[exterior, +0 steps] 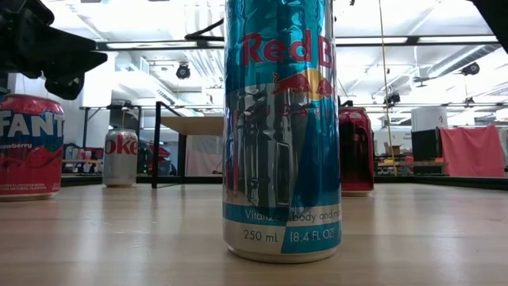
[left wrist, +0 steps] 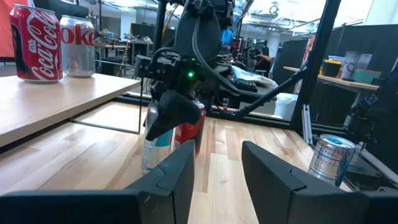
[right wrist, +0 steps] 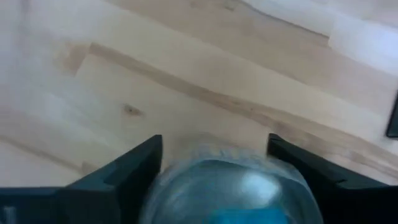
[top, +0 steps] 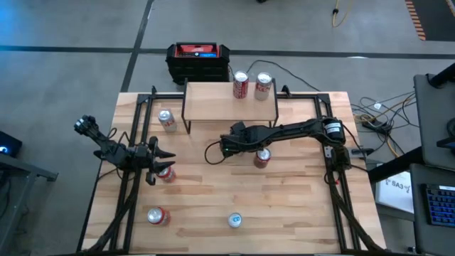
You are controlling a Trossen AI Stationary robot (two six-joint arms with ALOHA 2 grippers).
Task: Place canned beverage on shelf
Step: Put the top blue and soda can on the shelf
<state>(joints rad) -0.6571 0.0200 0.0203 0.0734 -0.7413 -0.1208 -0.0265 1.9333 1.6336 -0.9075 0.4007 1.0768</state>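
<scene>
I have the right gripper (top: 226, 147) out over the middle of the tabletop (top: 298, 206), a pale butcher-block surface of long wooden staves. Its dark, angular fingers (right wrist: 134, 171) are spread. They straddle the round, silvery-blue top of the slim can (right wrist: 230, 186) at the rim, one on each side. I cannot tell whether they press on it. In the left wrist view that slim can stands upright on the wood under the gripper. A red can (left wrist: 189, 127) stands just beside it, on the side toward the table's right edge.

The shelf (top: 213, 103) sits at the middle of the far edge, just behind the gripper. It is a flat rectangular board of light wood on thin black metal legs. On its right end stand a glossy red Coca-Cola can (top: 241, 84) and a silver Diet Coke can (top: 264, 83), close together.

The left gripper (top: 158, 162) waits near the left edge, its fingers drawn close together with nothing between them, beside another red can (top: 166, 173).

A tall Red Bull can (exterior: 282, 127), shiny blue and silver, stands near the front edge. A squat red Fanta can (exterior: 30, 147) stands toward the front left corner.
</scene>
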